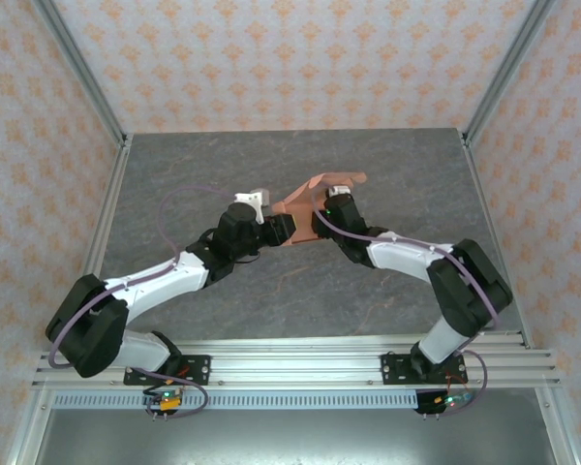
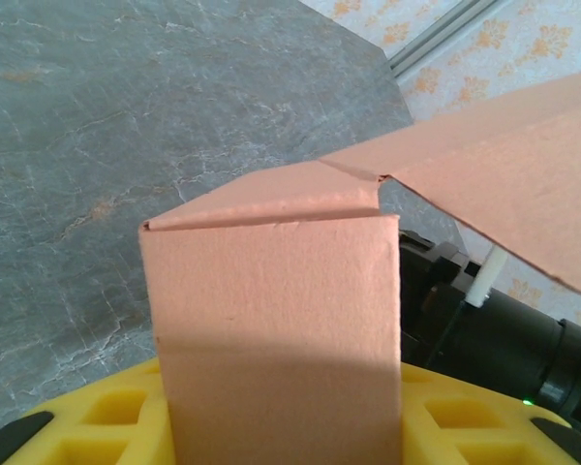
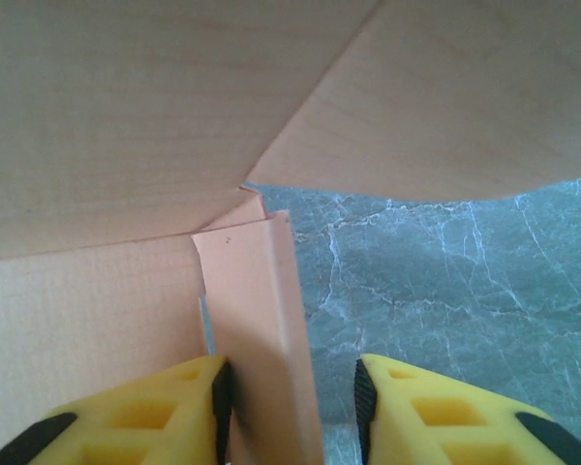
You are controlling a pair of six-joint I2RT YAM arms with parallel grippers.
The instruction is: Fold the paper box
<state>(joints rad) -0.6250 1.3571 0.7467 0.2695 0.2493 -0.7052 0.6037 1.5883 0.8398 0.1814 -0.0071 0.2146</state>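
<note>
Mid-fold, the paper box [image 1: 321, 186] sat raised over the table's [image 1: 271, 300] middle, a side flap between the right gripper's [image 3: 290, 378] parted fingers and the left gripper holding a box wall; next, probably closing on that flap.

paper box [image 1: 315, 191]: over table [image 1: 416, 174] middle | left claw [image 1: 279, 229]: its left | right claw [image 1: 317, 225]: its right

One paper box [image 1: 321, 186], two grippers [image 1: 281, 228] [image 1: 321, 215], two arms [image 1: 165, 276] [image 1: 407, 257], one table [image 1: 271, 310]
</note>
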